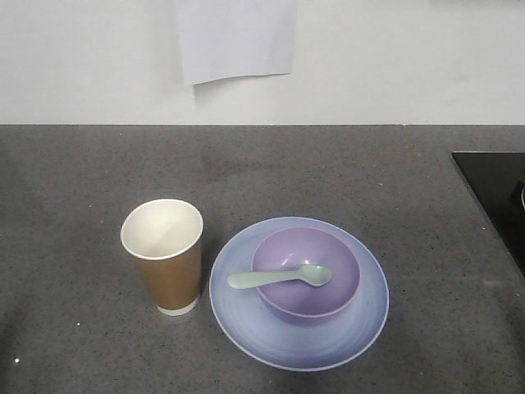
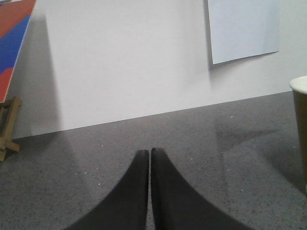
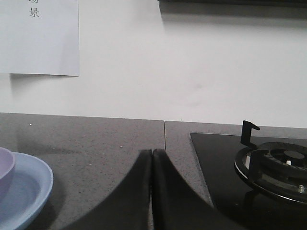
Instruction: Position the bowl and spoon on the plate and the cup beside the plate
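The lavender bowl sits on the pale blue plate in the front view. A mint-green spoon lies across the bowl, scoop to the right. Just left of the plate stands the brown paper cup, upright. Neither arm shows in the front view. In the left wrist view my left gripper is shut over bare counter, with the cup at the right edge. My right gripper is shut with nothing in it; the plate and a sliver of the bowl lie to its left.
A black gas hob with a burner grate occupies the counter's right side, also seen as a hob in the front view. A white wall with a paper sheet backs the counter. A wooden easel leg stands far left.
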Robot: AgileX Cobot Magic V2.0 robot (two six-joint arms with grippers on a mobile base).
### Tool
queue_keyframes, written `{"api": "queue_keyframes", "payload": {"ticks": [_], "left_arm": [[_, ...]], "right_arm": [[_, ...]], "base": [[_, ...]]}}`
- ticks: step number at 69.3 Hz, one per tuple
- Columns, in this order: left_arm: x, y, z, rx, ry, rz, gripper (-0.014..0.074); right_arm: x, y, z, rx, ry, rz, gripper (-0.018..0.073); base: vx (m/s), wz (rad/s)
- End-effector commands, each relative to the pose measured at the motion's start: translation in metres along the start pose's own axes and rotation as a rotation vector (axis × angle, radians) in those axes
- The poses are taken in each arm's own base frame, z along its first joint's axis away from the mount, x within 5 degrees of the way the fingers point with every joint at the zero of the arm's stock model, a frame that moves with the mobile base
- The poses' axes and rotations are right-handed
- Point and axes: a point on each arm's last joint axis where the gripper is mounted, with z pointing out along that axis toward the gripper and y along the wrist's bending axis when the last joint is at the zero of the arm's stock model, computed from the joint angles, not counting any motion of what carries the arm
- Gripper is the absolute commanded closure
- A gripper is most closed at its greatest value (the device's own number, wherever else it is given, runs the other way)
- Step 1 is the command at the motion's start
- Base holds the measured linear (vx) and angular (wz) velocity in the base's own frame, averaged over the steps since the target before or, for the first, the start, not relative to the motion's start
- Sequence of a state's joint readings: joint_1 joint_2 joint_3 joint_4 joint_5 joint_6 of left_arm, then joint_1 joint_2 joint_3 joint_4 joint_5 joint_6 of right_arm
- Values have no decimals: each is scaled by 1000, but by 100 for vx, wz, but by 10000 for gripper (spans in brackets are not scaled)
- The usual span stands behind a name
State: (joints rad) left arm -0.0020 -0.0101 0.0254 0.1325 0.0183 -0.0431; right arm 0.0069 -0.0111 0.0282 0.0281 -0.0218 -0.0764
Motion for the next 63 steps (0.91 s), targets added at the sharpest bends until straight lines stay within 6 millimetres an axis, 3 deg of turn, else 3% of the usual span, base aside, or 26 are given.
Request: {"api": "queue_keyframes", "payload": {"ticks": [1,63], "left_arm": [[-10,0,-2,-1,-89,-19,603],[-10,0,-2,-1,-89,-19,603]], "right_arm": [[-5,-1,-1,10,-74,-8,570],[-5,-1,-1,10,-71,-7,570]], "base": [[0,0],[0,0]]}}
